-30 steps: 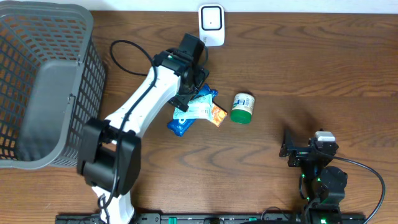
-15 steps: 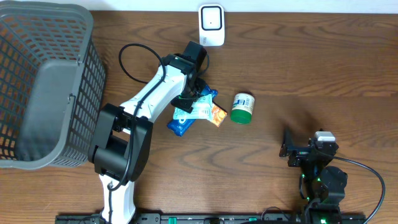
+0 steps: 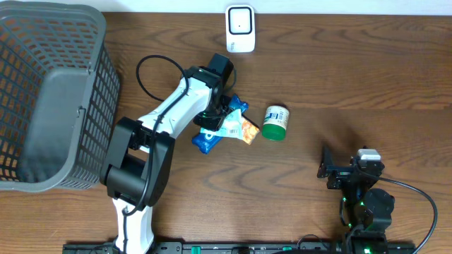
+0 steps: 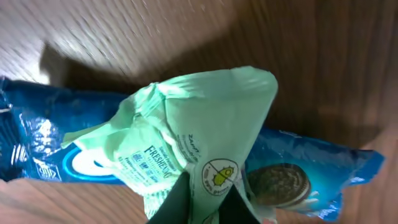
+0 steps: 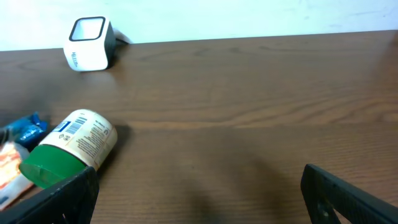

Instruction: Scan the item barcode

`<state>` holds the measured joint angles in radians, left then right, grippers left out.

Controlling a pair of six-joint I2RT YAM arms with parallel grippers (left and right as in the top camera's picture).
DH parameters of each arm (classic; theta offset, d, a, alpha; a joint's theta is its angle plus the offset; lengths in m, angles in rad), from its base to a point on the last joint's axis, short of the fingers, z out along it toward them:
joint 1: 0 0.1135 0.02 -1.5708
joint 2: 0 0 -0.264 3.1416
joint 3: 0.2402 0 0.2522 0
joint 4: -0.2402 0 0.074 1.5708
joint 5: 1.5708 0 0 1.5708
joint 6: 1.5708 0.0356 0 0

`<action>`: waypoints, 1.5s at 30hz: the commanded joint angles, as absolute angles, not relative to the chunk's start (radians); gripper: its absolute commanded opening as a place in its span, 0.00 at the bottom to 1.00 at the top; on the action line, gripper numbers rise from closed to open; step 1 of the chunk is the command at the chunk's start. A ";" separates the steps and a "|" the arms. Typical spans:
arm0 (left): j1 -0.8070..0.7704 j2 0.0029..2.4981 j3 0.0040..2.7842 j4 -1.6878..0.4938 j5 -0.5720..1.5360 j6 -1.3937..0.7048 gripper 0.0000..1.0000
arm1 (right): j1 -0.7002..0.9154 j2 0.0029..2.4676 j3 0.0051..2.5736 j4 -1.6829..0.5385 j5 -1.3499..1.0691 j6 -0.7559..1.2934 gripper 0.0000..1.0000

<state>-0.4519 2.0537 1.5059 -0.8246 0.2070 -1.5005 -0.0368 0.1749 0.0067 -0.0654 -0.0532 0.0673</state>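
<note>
Left end effector [image 4: 211, 202] pinches green packet [image 4: 205, 118] (crumpled); right end effector [image 5: 199, 199] agape.

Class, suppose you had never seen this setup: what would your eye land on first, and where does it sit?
The left gripper, mid-table, is shut on a mint-green packet lying over a blue cookie pack. Right of them a green-lidded jar lies on its side; a big grey basket fills the far left and a white scanner stands at the back edge.
</note>
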 commanded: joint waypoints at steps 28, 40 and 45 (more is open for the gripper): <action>-0.689 1.871 1.478 -0.536 0.117 -1.243 0.07 | -0.030 0.176 0.084 -0.006 -0.055 0.046 0.99; -0.730 1.877 1.477 -0.449 0.102 -1.205 0.07 | -0.030 0.176 0.245 -0.123 -0.125 0.134 0.99; -0.728 1.877 1.478 -0.457 0.088 -1.171 0.07 | -0.030 0.176 0.245 -0.185 -0.199 0.157 0.99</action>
